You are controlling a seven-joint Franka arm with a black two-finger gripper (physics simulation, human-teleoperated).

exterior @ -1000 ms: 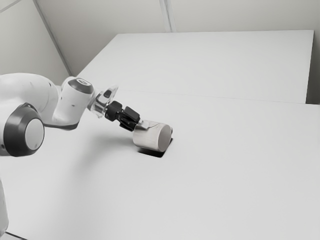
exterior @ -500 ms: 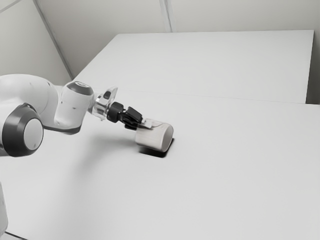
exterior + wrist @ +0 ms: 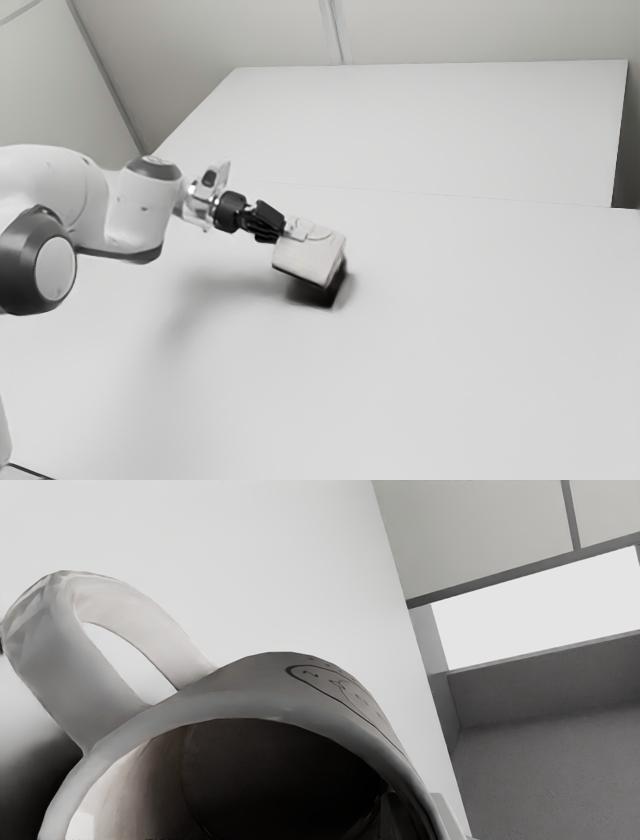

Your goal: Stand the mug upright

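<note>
Presently: black two-finger gripper (image 3: 290, 231) clamped on rim wall, one finger inside, one outside | off-white cylindrical ceramic mug (image 3: 310, 258) tilted, mouth toward gripper, looped handle (image 3: 40, 650) at its side | dark shadow (image 3: 322, 296) beneath, on smooth white table (image 3: 460, 330) | pale wall (image 3: 460, 30) beyond

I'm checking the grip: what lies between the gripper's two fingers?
The mug's wall, by the rim: the wrist view shows one finger inside, one outside.

Mug (image 3: 245, 680) showing off-white with a dark line drawing (image 3: 345, 690), inside (image 3: 280, 775) shading to brownish black, gripper (image 3: 283, 232) looking black, arm (image 3: 140, 215) mixing white and dark grey, table (image 3: 450, 350) looking plain white
</note>
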